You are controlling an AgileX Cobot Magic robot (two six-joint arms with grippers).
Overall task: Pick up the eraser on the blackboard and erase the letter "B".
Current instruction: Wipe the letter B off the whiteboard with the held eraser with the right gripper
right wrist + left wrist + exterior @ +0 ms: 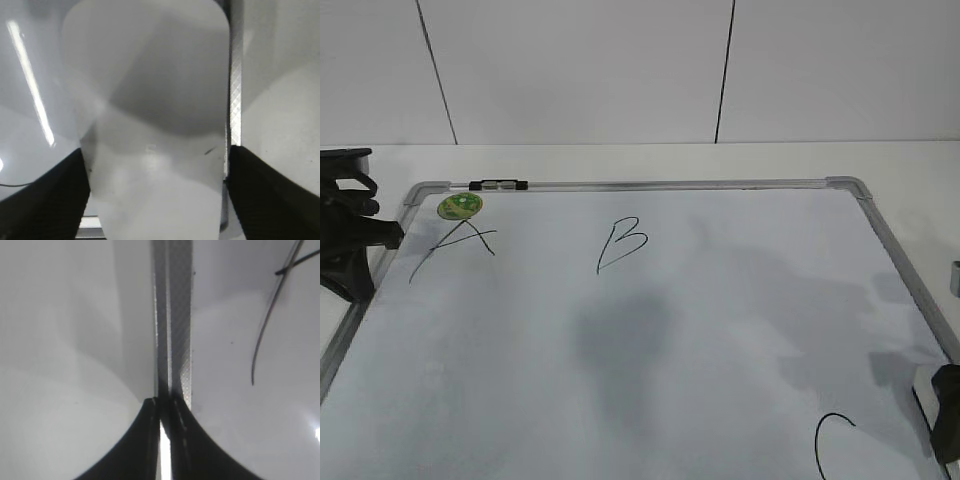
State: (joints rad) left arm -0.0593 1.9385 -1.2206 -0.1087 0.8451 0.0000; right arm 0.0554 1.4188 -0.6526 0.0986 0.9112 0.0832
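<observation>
Plainly, the left gripper (350, 235) sits at the far left edge of the exterior frame, over the grey frame of the blackboard (650, 185), and its own wrist view shows the two dark fingers pressed together with only a thin bright slit between them, holding nothing; it hangs just beside the handwritten "A" (455, 248) and the small green sticker (460, 206). Moving right, the letter "B" (622, 243) stands in the upper middle of the board, unerased, well apart from both arms. At the lower middle-right a partial "C" (835, 440) shows at the bottom edge. At the far lower right, the right gripper (157, 175) is spread wide with the eraser (150, 100) between its fingers: in the right wrist view the white block fills the middle of the frame, its long axis running top to bottom, in line with the gripper's reach, and the board's right frame rail lies just beside it. Whether the pads already touch its sides I cannot tell. I judge the right arm is the one to act, and the "B" lies up and to the left of it across open board.
</observation>
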